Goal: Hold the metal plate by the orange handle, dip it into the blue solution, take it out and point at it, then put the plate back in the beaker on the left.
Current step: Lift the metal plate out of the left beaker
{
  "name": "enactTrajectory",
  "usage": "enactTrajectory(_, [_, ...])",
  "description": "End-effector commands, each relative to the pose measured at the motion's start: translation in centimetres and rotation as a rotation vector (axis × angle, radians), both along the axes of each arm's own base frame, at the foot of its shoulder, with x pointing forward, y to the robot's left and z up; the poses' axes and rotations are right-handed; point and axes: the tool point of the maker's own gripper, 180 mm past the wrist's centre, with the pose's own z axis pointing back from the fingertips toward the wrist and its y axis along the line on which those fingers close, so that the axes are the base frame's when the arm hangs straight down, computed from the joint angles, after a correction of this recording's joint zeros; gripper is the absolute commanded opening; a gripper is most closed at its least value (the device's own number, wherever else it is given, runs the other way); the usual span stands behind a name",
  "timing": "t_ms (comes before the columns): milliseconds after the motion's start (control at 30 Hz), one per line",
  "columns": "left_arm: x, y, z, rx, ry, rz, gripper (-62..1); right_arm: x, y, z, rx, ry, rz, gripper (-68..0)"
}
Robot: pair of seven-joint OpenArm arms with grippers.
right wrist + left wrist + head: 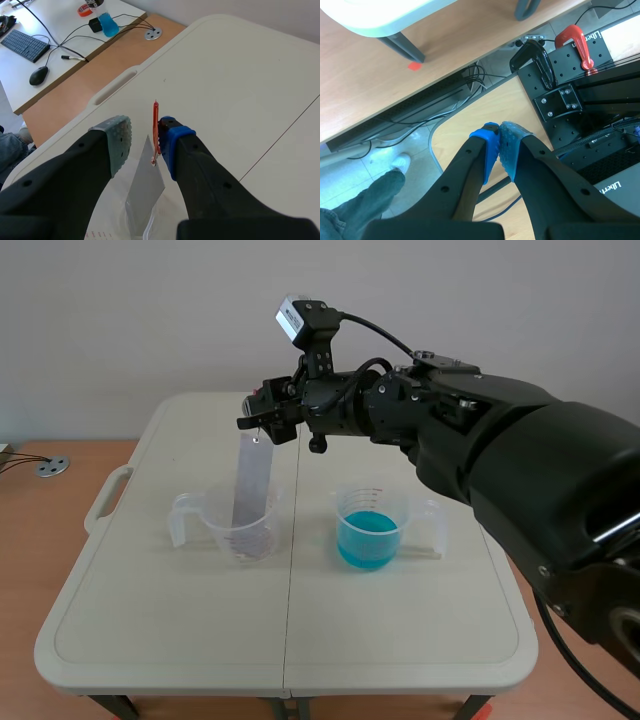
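The metal plate stands upright in the clear left beaker, leaning slightly. Its thin orange handle sticks up at the top. My right gripper comes in from the right and hangs over that beaker. In the right wrist view the right gripper is open around the handle, which lies against the blue pad, with a gap to the grey-green pad. The plate hangs below the fingers. The beaker of blue solution stands to the right. My left gripper is shut on nothing, off the table.
The white folding table has a carry slot at its left edge. A wooden desk with a metal grommet lies beyond it. Under the left gripper I see floor, cables, a red clamp and a person's leg.
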Motion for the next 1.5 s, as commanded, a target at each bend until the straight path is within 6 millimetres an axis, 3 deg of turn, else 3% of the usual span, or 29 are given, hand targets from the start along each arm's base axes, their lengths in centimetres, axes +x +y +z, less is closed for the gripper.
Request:
enactTrajectory(0, [0.6, -0.4, 0.5, -0.015, -0.025, -0.002, -59.3, 1.0, 0.5, 2.9, 0.03, -0.069, 0.007, -59.8])
enactTrajectory(133, [0.6, -0.4, 0.5, -0.015, -0.025, -0.002, -59.3, 1.0, 0.5, 2.8, 0.022, -0.071, 0.009, -66.2])
enactTrajectory(367, [0.6, -0.4, 0.5, -0.015, -0.025, -0.003, -59.3, 0.9, 0.6, 2.8, 0.026, -0.072, 0.017, -66.2])
enactTrajectory(900, [0.6, -0.4, 0.5, -0.016, -0.025, 0.002, -59.3, -1.9, 2.1, 4.6, 0.12, -0.121, 0.19, -66.0])
enactTrajectory(1133, [0.6, -0.4, 0.5, -0.016, -0.025, 0.003, -59.3, -2.1, 2.0, 4.6, 0.127, -0.124, 0.19, -66.0])
enactTrajectory(1467, [0.6, -0.4, 0.5, -0.016, -0.025, 0.002, -59.3, -4.8, 1.9, 5.6, 0.091, -0.228, 0.241, -66.0])
